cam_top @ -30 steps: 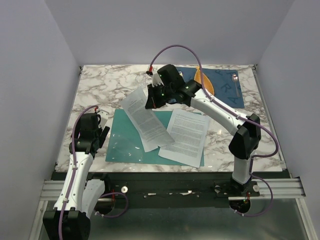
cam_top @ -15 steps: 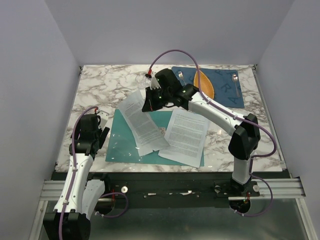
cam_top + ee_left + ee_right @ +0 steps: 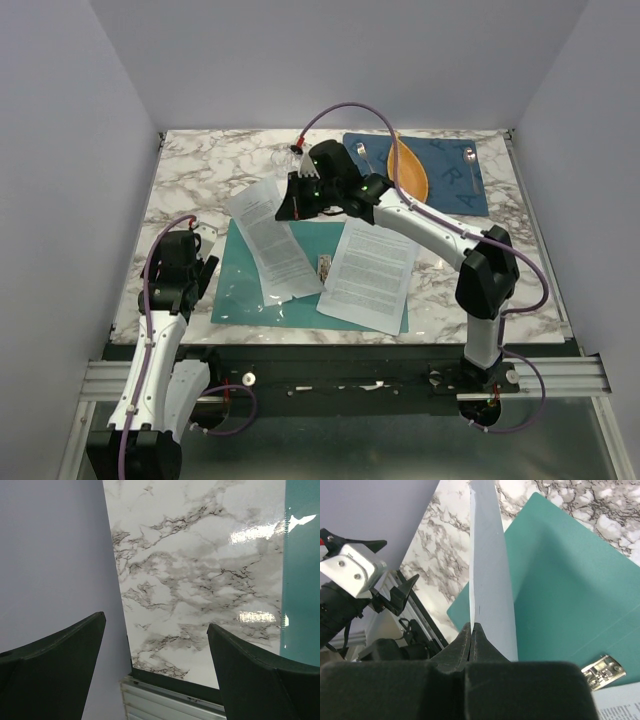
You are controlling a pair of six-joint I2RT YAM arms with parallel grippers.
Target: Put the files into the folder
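Note:
The teal folder (image 3: 240, 290) lies open and flat on the marble table, its metal clip (image 3: 326, 267) showing. One of the files (image 3: 372, 272) rests on the folder's right half, overhanging its edges. My right gripper (image 3: 291, 206) is shut on the far edge of another file (image 3: 265, 240), which slants over the folder's left half. In the right wrist view this sheet (image 3: 490, 580) stands edge-on in my right gripper (image 3: 472, 626) above the folder (image 3: 560, 580) and the clip (image 3: 603, 670). My left gripper (image 3: 155, 625) stands open with nothing in it over the table's near left corner, left of the folder (image 3: 302, 580).
A dark blue placemat (image 3: 450, 185) lies at the back right with an orange-brown dish (image 3: 408, 170) on it. The table's near left corner and metal rail (image 3: 165, 700) lie under my left gripper. Grey walls close in on three sides.
My right gripper has carried the held sheet to the left, further over the folder's left half, uncovering the metal clip. The left arm has not moved.

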